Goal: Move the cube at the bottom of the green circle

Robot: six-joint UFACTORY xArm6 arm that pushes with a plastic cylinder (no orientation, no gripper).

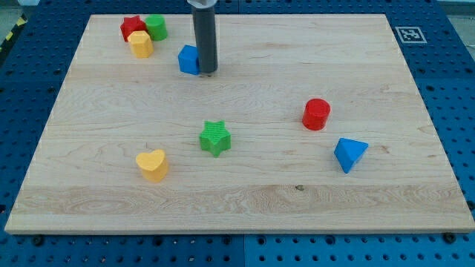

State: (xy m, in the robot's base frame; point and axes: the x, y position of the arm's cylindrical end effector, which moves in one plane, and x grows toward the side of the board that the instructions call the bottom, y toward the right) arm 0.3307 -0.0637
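Note:
A blue cube (188, 59) sits near the view's top, left of centre. My tip (207, 71) touches or nearly touches its right side. A green circle block (156, 27) stands at the top left, up and to the left of the cube. Right beside the green circle are a red star-like block (132, 27) and a yellow block (140, 44), the three packed close together.
A green star (215, 138) lies mid-board. A yellow heart (152, 165) is at the lower left. A red cylinder (316, 113) and a blue triangular block (349, 153) are at the right. The wooden board (415, 185) rests on a blue pegboard table.

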